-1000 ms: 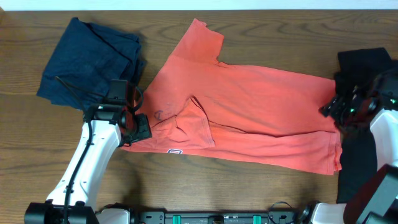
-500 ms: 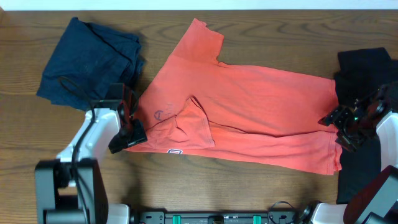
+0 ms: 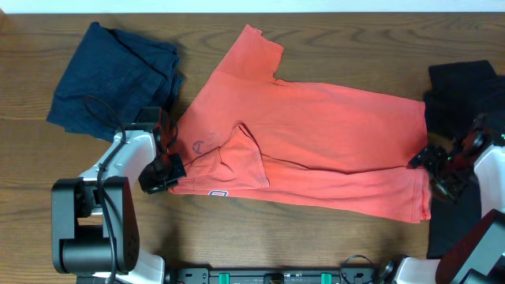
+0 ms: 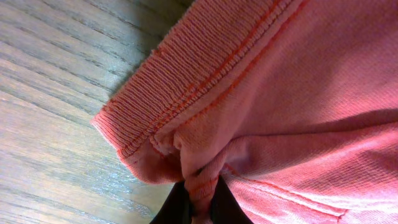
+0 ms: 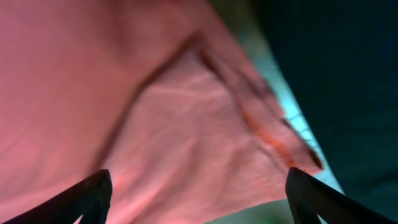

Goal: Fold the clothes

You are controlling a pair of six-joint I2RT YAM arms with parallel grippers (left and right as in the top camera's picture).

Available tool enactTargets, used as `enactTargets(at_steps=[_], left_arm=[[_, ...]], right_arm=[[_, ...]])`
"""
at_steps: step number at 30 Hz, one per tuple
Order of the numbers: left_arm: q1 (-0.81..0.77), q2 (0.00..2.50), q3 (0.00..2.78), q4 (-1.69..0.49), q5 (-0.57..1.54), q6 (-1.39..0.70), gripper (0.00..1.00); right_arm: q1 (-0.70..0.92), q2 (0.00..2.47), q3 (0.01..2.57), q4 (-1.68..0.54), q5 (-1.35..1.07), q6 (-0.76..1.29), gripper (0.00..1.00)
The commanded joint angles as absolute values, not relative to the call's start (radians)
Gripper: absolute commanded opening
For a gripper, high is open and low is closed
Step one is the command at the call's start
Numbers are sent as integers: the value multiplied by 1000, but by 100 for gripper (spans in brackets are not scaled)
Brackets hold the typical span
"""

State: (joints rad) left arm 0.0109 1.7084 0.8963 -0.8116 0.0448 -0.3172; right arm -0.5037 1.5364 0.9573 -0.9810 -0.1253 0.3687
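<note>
The coral-red T-shirt (image 3: 316, 138) lies spread across the table's middle, with a fold near its neck and a small white label (image 3: 220, 192) at the front edge. My left gripper (image 3: 166, 170) is shut on a pinch of the shirt's cloth beside the ribbed collar (image 4: 186, 93). In the left wrist view that fold sits squeezed between the dark fingers (image 4: 176, 210). My right gripper (image 3: 436, 162) hangs open over the shirt's right-hand hem (image 5: 273, 140). Its fingertips (image 5: 93, 190) stand wide apart with only cloth below.
A crumpled dark navy garment (image 3: 114, 79) lies at the back left, close to the left arm. A black garment (image 3: 465, 87) covers the right edge of the table under the right arm. Bare wood (image 3: 316, 237) shows along the front.
My left gripper has dropped onto the shirt's neck edge and shut on it. The right gripper has moved forward along the shirt's right hem and opened wider.
</note>
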Motion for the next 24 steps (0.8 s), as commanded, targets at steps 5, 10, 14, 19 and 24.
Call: enactTargets(at_steps=[5,10,14,19,24], left_arm=[[21,1750,872,-824,6,-324,6],[21,1750,872,-824,6,-324,6],[22,1750,872,-826,6,-324,6],[27,1750,875,-843,7,-328,6],[54,1737,877,-916,18,-351,6]], right_arm=[[-561,1524,770,-865,-32,505,83],[-583,1524,707,-803,-67,504,69],[-583,1524,703,-760,-57,504,49],[-584,1524,709,-755,-56,503,7],[-584,1523,741,-825,-22,497,1]])
